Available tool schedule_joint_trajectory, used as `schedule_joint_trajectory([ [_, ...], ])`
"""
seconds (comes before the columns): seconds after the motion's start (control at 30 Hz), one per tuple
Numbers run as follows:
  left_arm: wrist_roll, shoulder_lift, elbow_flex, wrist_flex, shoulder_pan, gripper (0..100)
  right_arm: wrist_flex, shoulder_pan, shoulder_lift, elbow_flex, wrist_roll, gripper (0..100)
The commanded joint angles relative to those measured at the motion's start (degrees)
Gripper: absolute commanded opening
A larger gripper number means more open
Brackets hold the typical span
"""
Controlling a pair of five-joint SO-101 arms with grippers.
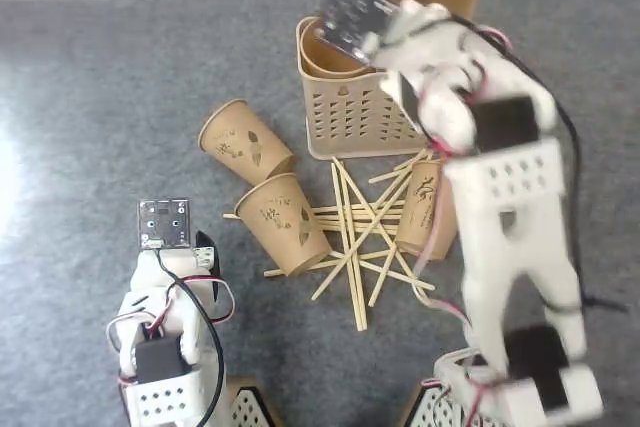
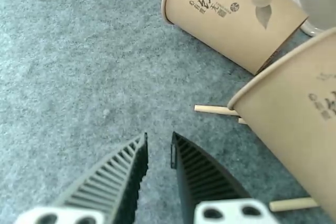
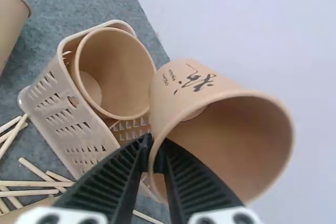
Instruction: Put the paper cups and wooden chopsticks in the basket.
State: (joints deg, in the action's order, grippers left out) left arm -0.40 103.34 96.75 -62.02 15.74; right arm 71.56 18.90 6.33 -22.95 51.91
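My right gripper [image 3: 152, 142] is shut on the rim wall of a tan paper cup [image 3: 226, 129], which lies tilted on its side in the air above the far right end of the beige basket [image 1: 365, 117]. Another cup [image 3: 113, 72] lies inside the basket [image 3: 63, 119]. Two cups [image 1: 245, 142] [image 1: 283, 222] lie on the grey carpet left of a scatter of wooden chopsticks [image 1: 360, 237]. A further cup [image 1: 425, 207] is partly hidden under the right arm. My left gripper [image 2: 158, 139] hovers low near the front left, slightly open and holding nothing, short of the nearest cup [image 2: 294, 124].
The grey carpet stretches bare to the left and far left of the cups. A white wall runs along the carpet's far edge behind the basket. Both arm bases stand at the front edge.
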Motion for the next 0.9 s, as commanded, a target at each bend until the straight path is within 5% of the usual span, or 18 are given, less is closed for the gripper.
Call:
schedule_joint_trajectory([
  [0.0, -0.62, 0.88, -0.22, 0.26, 0.00, 7, 6.73, 2.86, -9.45, -19.96, -2.29, 0.6],
  [0.43, -0.62, 0.88, -0.22, 0.26, 0.00, 7, 27.91, 7.16, -33.98, -57.14, -3.43, 0.6],
  [0.87, -0.62, 0.88, -0.22, 0.26, 0.00, 7, 31.16, 6.20, -24.22, -44.40, -3.52, 0.6],
])
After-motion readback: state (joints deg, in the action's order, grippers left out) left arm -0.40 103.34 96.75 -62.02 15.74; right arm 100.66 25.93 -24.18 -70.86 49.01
